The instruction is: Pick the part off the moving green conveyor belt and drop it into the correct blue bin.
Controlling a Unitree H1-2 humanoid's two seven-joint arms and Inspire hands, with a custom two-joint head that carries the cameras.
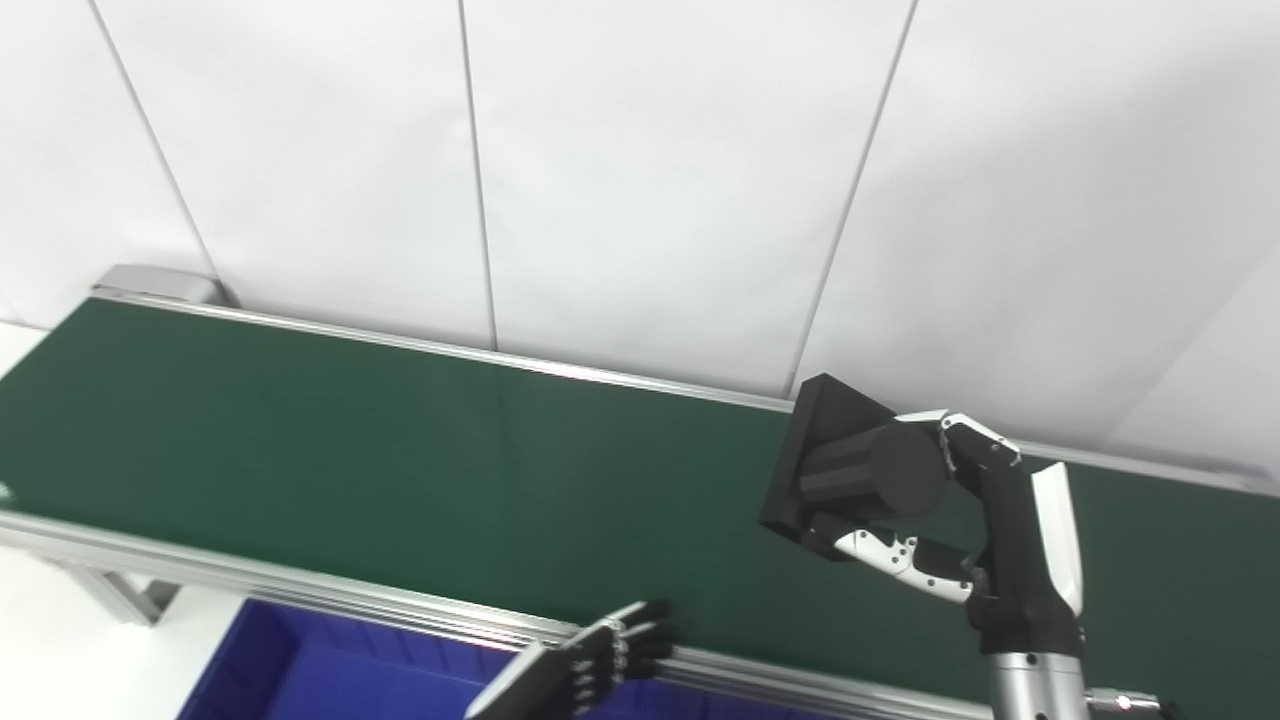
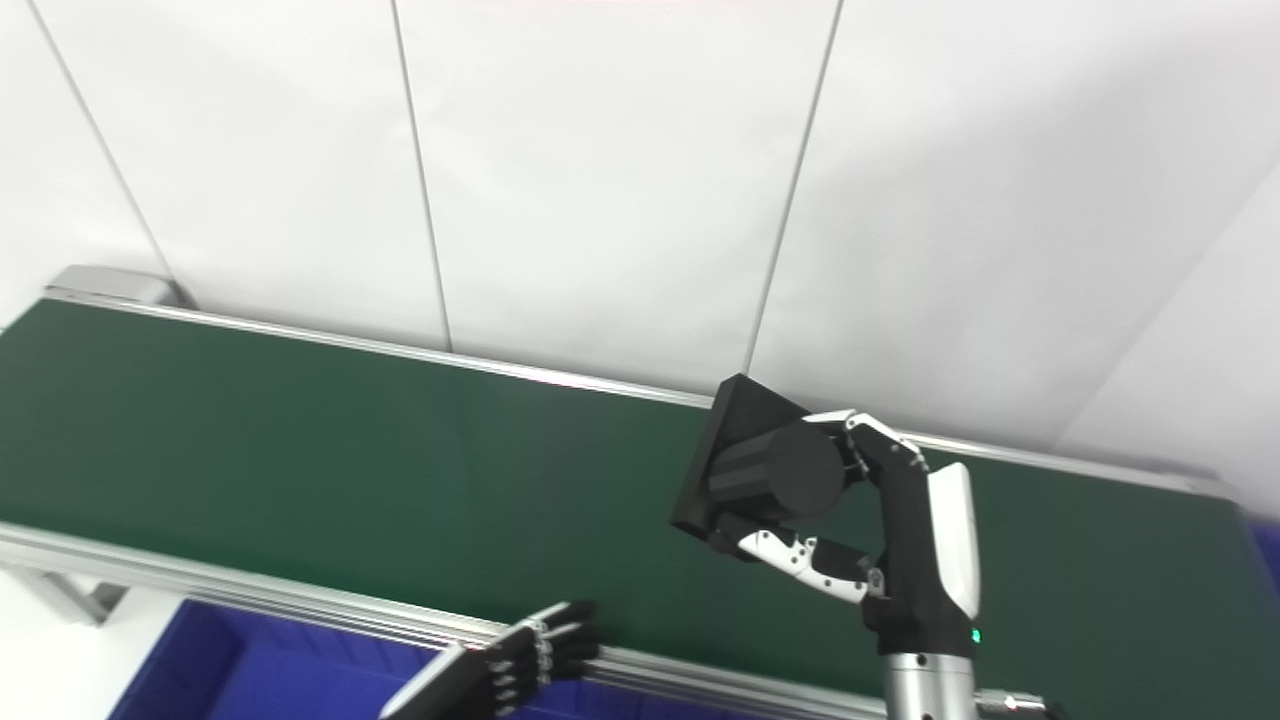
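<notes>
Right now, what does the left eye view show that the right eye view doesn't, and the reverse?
The left eye view shows more of the white strip left of the conveyor belt end. Only the right eye view shows a green light on the right hand's wrist and a blue patch at the far right edge. Both show the right hand shut on the black part, the left hand at the belt's near rail, and the blue bin.

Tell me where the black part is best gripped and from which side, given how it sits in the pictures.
Grip the round drum of the black part, coming from the right, as the right hand does: fingers over the top, thumb beneath. The flat square plate at its left end is wider, so it probably stops the part sliding through.
</notes>
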